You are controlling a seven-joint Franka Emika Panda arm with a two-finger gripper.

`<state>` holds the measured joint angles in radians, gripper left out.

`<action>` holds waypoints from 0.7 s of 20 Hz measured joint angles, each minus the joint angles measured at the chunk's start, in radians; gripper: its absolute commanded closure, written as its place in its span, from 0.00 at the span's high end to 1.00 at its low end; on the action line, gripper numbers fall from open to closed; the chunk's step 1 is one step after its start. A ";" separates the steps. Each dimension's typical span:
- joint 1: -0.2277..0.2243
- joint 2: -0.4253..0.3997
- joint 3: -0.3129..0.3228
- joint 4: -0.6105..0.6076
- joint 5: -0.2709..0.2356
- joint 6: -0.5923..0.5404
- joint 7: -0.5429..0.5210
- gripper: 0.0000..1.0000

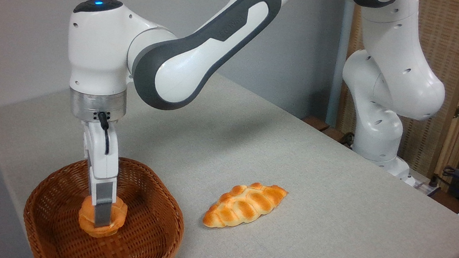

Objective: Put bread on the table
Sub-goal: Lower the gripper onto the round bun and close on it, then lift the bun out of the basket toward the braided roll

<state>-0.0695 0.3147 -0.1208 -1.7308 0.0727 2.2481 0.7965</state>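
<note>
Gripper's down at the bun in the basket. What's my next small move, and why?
Probably close fully and lift straight up. The gripper is down on the bread, one finger across its front, the bun not yet squeezed, though the far finger is hidden. The bread is low inside the wicker basket, so it must clear the rim before moving towards the table.

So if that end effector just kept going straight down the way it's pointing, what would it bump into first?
The bread: the end effector points straight down and its fingers already sit at the bun. Right beneath that is the floor of the wicker basket.
</note>
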 measured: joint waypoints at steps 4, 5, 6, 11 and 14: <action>0.000 0.000 0.000 0.000 0.000 0.000 0.010 0.21; 0.000 -0.001 0.000 0.000 0.000 0.000 0.010 0.22; 0.000 -0.002 0.000 0.000 0.000 0.000 0.010 0.22; 0.000 -0.012 0.000 0.004 0.000 0.002 0.010 0.23; 0.000 -0.039 0.000 0.011 -0.001 0.004 0.010 0.23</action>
<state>-0.0695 0.2758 -0.1210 -1.7202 0.0717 2.2525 0.8062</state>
